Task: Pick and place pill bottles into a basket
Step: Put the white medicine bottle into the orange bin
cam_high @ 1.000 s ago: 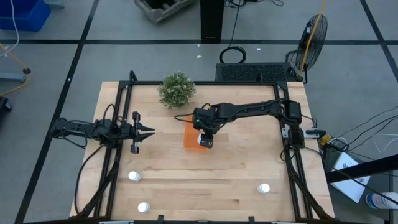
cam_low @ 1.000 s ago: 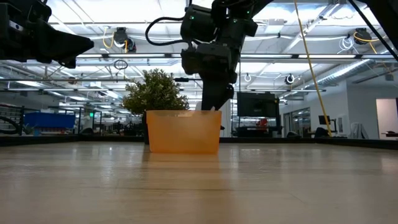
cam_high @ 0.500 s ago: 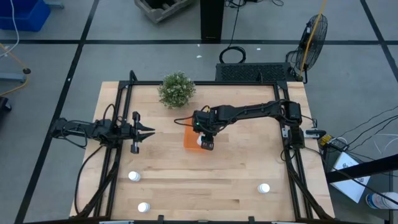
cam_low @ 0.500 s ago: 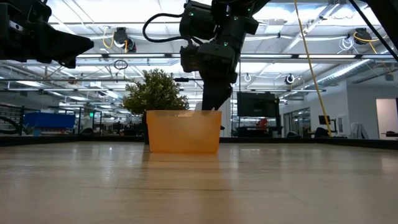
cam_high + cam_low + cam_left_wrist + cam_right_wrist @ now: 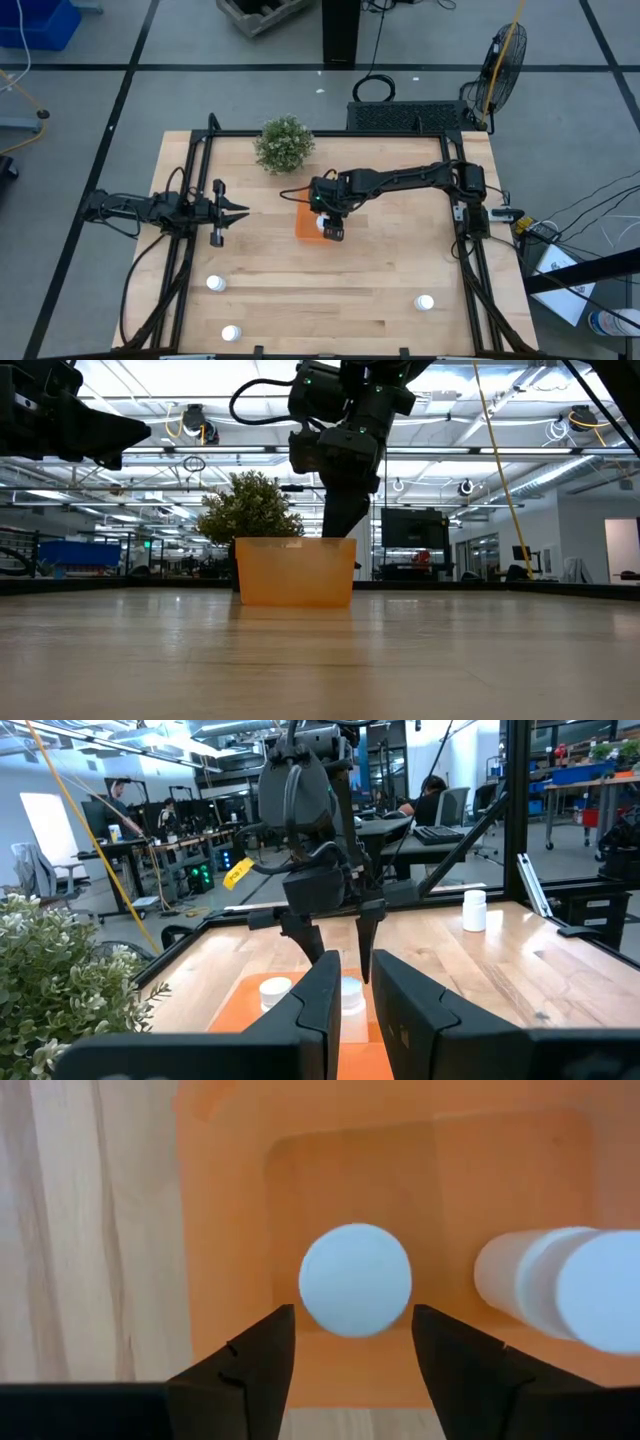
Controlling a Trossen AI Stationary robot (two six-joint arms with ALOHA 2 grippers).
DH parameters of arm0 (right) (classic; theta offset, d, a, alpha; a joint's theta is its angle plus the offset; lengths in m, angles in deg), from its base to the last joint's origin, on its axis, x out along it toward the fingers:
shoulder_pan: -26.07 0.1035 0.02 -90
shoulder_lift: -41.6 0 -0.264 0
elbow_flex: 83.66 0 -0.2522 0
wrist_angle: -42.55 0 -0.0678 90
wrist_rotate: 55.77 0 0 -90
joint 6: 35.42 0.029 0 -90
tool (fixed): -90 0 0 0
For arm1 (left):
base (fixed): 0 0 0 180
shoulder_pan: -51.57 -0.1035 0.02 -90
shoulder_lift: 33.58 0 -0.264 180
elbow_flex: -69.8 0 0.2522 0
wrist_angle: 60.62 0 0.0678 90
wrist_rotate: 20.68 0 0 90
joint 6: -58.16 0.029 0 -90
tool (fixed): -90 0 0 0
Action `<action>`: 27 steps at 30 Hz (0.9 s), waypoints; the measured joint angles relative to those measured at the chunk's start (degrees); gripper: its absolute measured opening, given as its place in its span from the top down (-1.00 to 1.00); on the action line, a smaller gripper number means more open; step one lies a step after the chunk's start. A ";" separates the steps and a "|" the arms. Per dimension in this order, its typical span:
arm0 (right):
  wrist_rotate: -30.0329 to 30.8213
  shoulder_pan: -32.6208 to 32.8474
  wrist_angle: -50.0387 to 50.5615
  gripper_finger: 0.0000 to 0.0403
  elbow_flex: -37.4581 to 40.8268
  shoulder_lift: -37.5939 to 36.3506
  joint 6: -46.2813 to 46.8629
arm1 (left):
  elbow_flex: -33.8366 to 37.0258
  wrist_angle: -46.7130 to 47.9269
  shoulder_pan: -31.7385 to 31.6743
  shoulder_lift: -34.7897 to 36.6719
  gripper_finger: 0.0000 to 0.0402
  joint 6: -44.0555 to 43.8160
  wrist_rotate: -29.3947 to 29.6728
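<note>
The orange basket (image 5: 304, 224) stands near the table's middle. My right gripper (image 5: 352, 1330) hangs open over it, pointing down. A white pill bottle (image 5: 355, 1280) stands upright on the basket's floor under the gap between the fingers, and a second bottle (image 5: 570, 1285) is beside it. The left wrist view shows the fingertips above the bottle (image 5: 350, 990), apart from it. Three more bottles stand on the table near the front: (image 5: 215, 283), (image 5: 231, 333), (image 5: 425, 302). My left gripper (image 5: 243, 211) waits at the left, slightly open and empty.
A bushy green potted plant (image 5: 284, 143) stands behind and left of the basket, near the table's far edge. Black frame rails (image 5: 190, 250) run along the table's left and right sides. Bare wood lies between the basket and the front bottles.
My right gripper has kept its height above the basket and stays over it. The basket and the bottles on the table have kept their places.
</note>
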 joint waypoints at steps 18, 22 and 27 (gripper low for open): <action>-0.38 9.07 14.69 0.13 0.07 -9.70 12.19 | 0.00 0.02 -0.01 0.00 0.67 0.02 0.00; 1.15 14.01 17.68 0.13 0.07 -12.23 20.08 | 0.00 0.00 -0.01 0.01 0.67 0.02 0.00; 1.41 21.45 18.69 0.13 0.07 -13.16 30.40 | 0.00 0.00 -0.01 0.01 0.67 0.02 0.00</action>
